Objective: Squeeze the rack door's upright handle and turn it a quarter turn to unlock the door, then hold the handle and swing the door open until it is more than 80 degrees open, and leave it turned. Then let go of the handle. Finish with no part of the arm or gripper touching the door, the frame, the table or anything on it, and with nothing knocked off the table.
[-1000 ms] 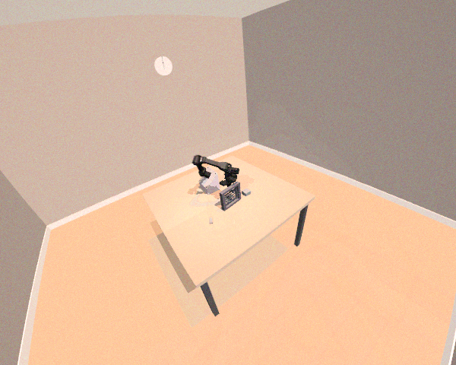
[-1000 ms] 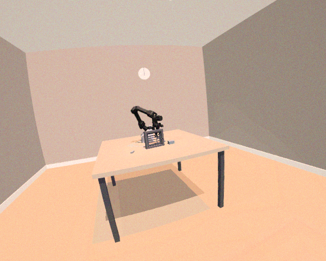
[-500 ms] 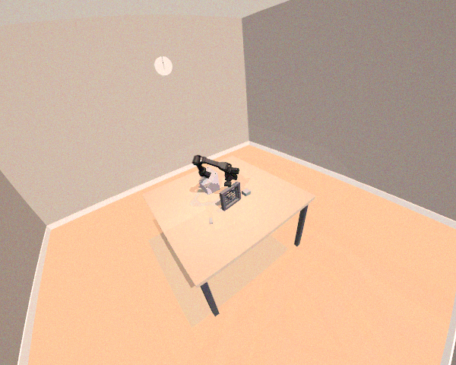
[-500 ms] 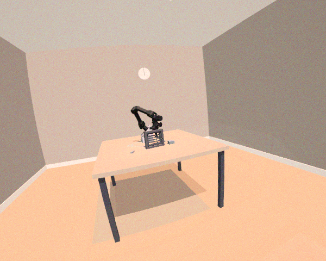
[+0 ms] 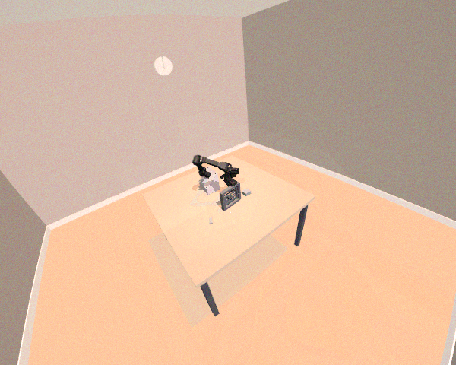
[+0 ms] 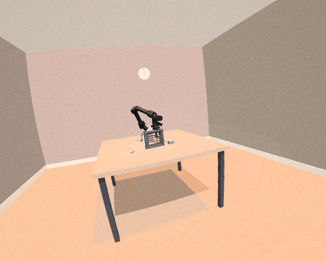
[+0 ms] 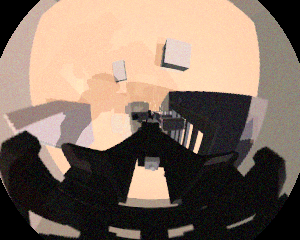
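The grey rack frame [image 5: 223,202] [image 6: 146,140] stands upright on the table, with a slatted door in it. In the wrist view the dark frame [image 7: 215,112] lies right of the fingers, its slats [image 7: 176,134] running obliquely. My gripper [image 7: 150,134] reaches down on the arm side of the rack. Its fingers are nearly together, shut on the door's handle, which they mostly hide. Its wrist is partly behind the frame in the top and exterior views. The handle's exact turn and any narrow gap between door and frame cannot be told.
A grey box [image 5: 246,192] [image 6: 170,142] stands just right of the rack. A small pale piece [image 5: 210,220] [image 6: 132,151] lies to the left of the rack. A white block [image 5: 208,186] stands near the arm's base. The wrist view also shows a pale box [image 7: 177,54] and a smaller block [image 7: 119,71].
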`<state>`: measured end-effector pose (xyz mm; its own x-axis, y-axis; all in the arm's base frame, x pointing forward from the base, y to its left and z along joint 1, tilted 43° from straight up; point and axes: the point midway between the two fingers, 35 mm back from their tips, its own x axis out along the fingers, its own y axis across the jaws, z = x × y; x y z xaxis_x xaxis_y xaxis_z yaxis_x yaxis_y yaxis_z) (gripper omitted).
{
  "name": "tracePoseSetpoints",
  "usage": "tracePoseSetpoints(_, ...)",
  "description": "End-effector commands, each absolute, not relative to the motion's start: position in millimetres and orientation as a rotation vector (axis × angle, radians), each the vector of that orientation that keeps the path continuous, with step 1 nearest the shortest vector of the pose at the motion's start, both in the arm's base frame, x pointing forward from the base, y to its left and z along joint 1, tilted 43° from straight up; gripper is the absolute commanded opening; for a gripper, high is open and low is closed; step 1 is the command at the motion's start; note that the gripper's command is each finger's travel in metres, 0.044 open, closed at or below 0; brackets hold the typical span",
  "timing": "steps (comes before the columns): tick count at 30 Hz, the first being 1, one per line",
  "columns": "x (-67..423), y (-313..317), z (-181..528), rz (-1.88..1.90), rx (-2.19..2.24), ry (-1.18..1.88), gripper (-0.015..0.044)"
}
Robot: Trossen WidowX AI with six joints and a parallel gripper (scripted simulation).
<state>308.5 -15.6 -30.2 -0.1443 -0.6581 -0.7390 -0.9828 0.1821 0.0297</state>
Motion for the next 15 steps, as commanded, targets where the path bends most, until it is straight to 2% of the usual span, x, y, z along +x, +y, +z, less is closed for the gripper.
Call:
tracePoseSetpoints(1, 308.6, -15.8, -30.7, 0.923, -1.663, 1.849, 0.0011)
tracePoseSetpoints(7, 308.6, -15.8, -30.7, 1.209, -1.813, 1.789, 0.0011)
tracePoseSetpoints(15, 308.6, -15.8, -30.7, 1.218, -1.817, 1.787, 0.0011)
